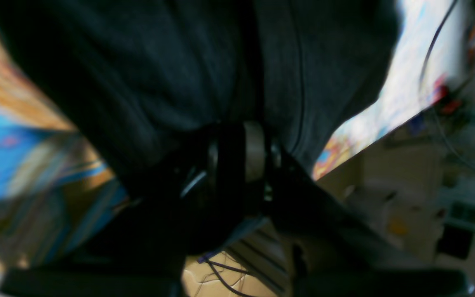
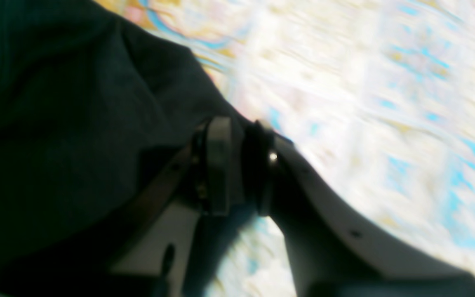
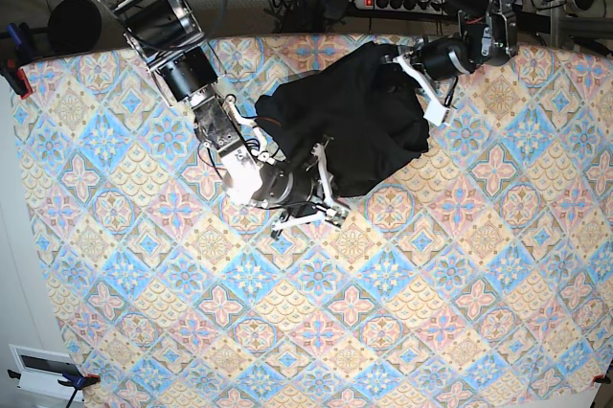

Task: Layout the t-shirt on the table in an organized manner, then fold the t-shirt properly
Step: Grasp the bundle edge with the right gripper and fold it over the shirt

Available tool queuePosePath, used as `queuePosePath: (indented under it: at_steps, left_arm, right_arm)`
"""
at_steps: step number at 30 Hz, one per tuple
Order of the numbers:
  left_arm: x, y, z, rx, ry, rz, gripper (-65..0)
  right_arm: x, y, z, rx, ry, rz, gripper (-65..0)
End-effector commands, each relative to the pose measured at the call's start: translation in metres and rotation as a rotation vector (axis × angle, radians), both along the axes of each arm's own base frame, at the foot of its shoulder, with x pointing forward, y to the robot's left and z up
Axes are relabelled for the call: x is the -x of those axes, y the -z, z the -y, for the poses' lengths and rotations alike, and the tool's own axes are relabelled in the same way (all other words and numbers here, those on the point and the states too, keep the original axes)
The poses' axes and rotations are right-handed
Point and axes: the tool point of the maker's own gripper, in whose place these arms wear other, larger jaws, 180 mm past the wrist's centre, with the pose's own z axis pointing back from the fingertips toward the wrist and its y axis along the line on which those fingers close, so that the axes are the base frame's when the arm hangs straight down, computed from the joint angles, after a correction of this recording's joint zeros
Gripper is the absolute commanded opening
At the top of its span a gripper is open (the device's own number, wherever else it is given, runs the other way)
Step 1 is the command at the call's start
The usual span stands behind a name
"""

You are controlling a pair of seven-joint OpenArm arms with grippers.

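the right gripper (image 3: 321,188) pinches the near edge of the t-shirt (image 3: 359,121); the left gripper (image 3: 421,73) clamps its far side. the shirt sits bunched toward the table's (image 3: 287,331) far edge, so spreading is unfinished and folding remains.

base view looks straight down on the whole table (image 3: 402,331); both wrist views sit close over the t-shirt (image 3: 364,130), sharing it.
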Motion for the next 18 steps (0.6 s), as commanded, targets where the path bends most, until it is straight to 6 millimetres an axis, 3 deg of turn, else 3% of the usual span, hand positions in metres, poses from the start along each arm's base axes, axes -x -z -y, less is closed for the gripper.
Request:
queuePosePath:
  at_steps: [1, 4, 8, 13, 18]
  left_arm:
    - [-0.001, -0.002, 0.007, -0.011, 0.026, 0.02, -57.0]
    - [0.006, 0.007, 0.017, -0.067, 0.08, 0.029, -57.0]
    - [0.015, 0.018, 0.014, -0.106, 0.099, 0.001, -57.0]
    - [0.018, 0.022, 0.005, -0.13, 0.107, -0.007, -57.0]
    - [0.007, 0.016, 0.003, -0.132, 0.101, 0.02, -57.0]
  right_arm:
    - [-0.002, -0.007, -0.011, -0.03, -0.023, 0.017, -57.0]
    - [-0.004, 0.006, -0.016, 0.006, -0.049, -0.011, -58.9]
    - [-0.015, 0.02, -0.007, 0.045, -0.026, -0.047, -58.9]
    - [-0.024, 0.02, 0.005, 0.064, -0.011, -0.039, -58.9]
    - [-0.039, 0.013, 0.023, 0.06, 0.043, -0.027, -58.9]
